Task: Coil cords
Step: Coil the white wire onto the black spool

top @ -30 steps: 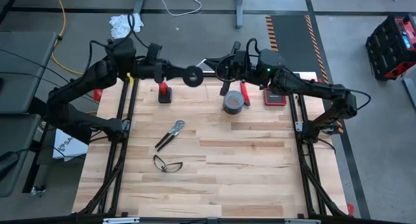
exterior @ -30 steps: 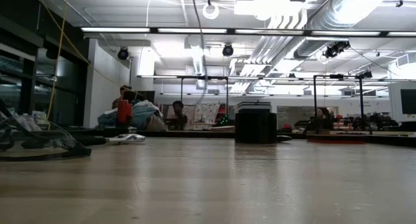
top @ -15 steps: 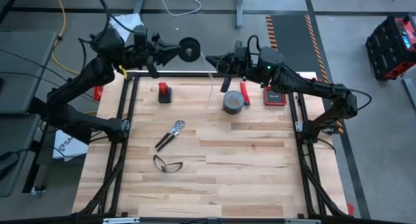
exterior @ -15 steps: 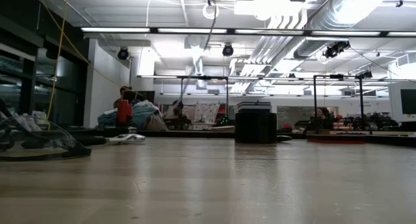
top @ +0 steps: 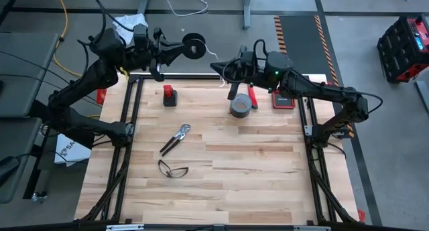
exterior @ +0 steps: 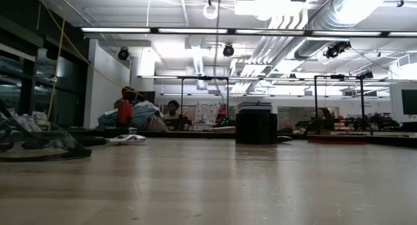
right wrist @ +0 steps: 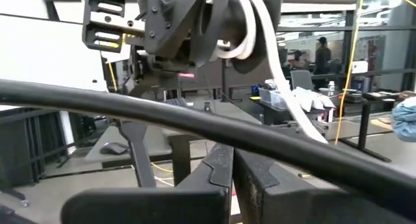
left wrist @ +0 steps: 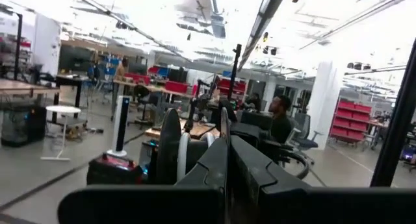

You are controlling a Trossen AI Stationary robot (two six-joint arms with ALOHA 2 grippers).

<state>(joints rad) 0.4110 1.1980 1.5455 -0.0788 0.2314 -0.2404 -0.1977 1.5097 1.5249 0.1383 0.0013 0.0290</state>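
Above the far edge of the tabletop (top: 221, 150), the left gripper (top: 179, 51) holds the small black spool (top: 194, 47) aloft, its jaws clenched on the reel; the left wrist view shows the disc (left wrist: 170, 146) pinched edge-on between the dark fingers (left wrist: 214, 165); the right gripper (top: 220, 65) sits just beside it, jaws pressed together but empty, beside the loose end of the thin white cord (right wrist: 273, 62), which runs out from the spool (right wrist: 214, 23) towards that wrist camera.

The span between the two arms is short and the line hangs slack; judged from this, the chief risk is the tail slipping out of the right jaws if the left arm draws farther off, which would leave the cord dangling past the table frame; a hard pull could equally twist the spool in its narrow edge-grip and drop it to the floor beyond the tabletop.

Slack carries its own hazard: loose turns could spill off the reel's rim, or snag on the thick black cable (right wrist: 195, 120) crossing close in front of the right wrist camera.

Below, the grey tape roll (top: 240, 105), red-handled tool (top: 253, 95), pliers (top: 175, 137) and safety glasses (top: 173, 169) lie well apart from the work.
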